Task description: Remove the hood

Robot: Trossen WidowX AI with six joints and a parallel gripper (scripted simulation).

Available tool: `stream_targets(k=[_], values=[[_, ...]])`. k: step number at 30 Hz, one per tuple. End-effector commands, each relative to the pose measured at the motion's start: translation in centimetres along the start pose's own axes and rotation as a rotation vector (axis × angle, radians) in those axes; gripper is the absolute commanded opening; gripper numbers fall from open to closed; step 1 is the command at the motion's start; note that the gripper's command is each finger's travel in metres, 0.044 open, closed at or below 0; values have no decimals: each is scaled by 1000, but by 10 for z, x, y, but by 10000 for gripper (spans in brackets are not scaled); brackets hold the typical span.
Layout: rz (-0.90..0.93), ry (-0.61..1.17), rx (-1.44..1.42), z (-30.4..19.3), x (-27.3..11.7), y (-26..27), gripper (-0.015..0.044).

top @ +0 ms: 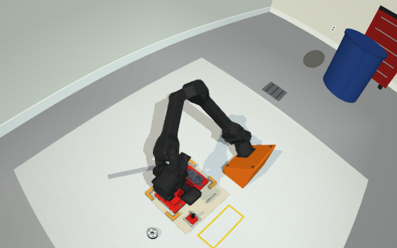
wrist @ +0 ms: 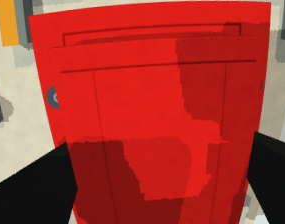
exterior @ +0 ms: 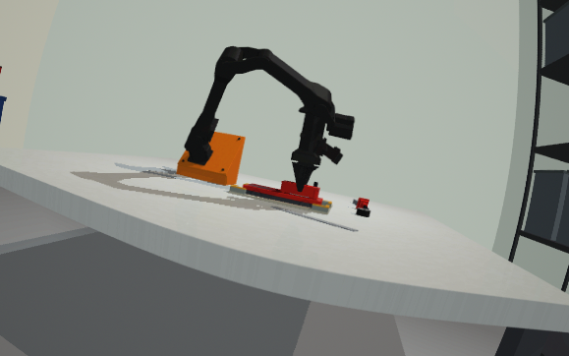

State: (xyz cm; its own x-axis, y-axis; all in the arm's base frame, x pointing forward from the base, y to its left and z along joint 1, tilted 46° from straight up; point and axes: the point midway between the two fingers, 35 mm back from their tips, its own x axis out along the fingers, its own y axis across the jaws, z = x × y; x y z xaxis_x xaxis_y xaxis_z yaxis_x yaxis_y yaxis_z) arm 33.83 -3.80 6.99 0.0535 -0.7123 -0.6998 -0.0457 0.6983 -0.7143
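Wrist view is filled by the red hood (wrist: pixel 153 129), which is flanked at its two long edges by the black fingers, so the gripper (exterior: pixel 302 186) is closed on the hood at a fairly wide spread. The hood is seen seated on the toy car (exterior: pixel 283 193). The yellow marked area (top: pixel 221 225) lies nearby on the table (top: pixel 304 192).

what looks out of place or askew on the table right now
Nothing stands out. The gripper is shut on the red hood, which sits square on the toy car between the orange corner marks. The yellow marked area holds nothing yet.
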Motion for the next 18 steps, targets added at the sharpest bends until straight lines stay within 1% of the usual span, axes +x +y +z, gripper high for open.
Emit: stream_targets(k=[1, 18], values=[[2, -4, 6, 1, -4, 0, 0], [3, -4, 5, 1, -16, 0, 0]])
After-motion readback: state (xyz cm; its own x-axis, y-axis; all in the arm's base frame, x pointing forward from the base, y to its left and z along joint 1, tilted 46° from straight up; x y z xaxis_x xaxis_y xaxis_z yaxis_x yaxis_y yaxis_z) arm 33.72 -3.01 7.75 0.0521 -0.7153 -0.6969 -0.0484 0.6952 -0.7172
